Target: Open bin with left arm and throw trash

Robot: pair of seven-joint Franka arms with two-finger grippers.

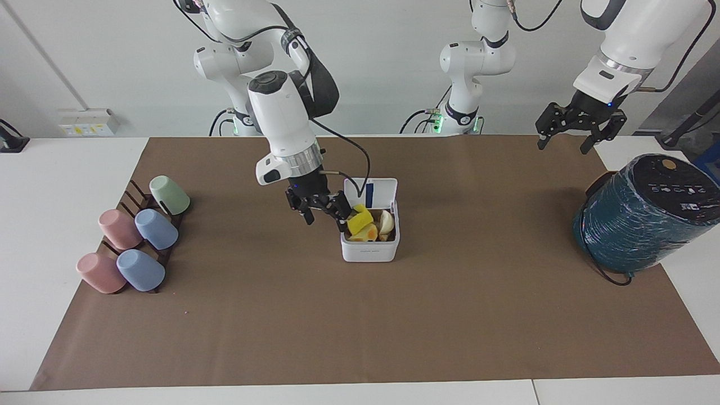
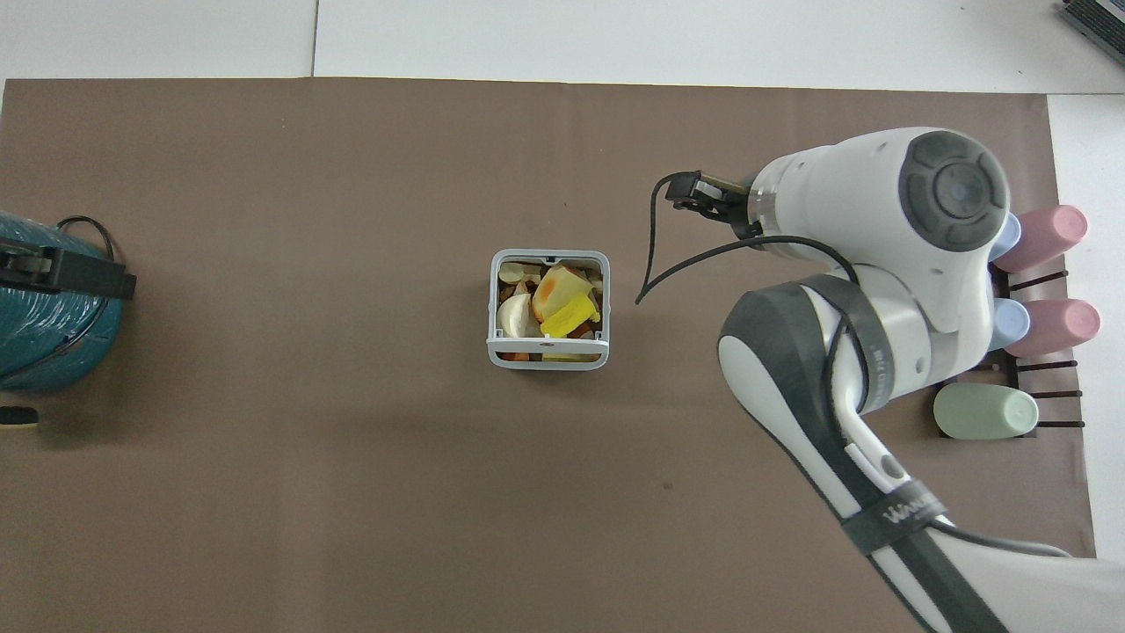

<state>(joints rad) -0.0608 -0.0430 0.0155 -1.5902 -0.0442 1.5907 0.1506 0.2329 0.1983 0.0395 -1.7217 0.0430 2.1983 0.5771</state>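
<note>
The bin (image 1: 369, 250) is a small white square box in the middle of the brown mat, its lid (image 1: 378, 193) tilted up at the edge nearer to the robots. Inside lies the trash: a yellow sponge chunk (image 1: 360, 221) (image 2: 567, 313), an orange-stained piece (image 2: 554, 285) and a cream crescent (image 1: 386, 221) (image 2: 513, 315). My right gripper (image 1: 325, 220) hangs open and empty just beside the bin (image 2: 492, 347), toward the right arm's end. My left gripper (image 1: 561, 147) is raised, open and empty, over the mat's edge by the left arm's base.
A big teal wrapped cylinder (image 1: 647, 216) (image 2: 44, 338) with a black cable stands at the left arm's end of the table. Several pastel cups (image 1: 135, 236) lie on a dark rack (image 2: 976, 362) at the right arm's end.
</note>
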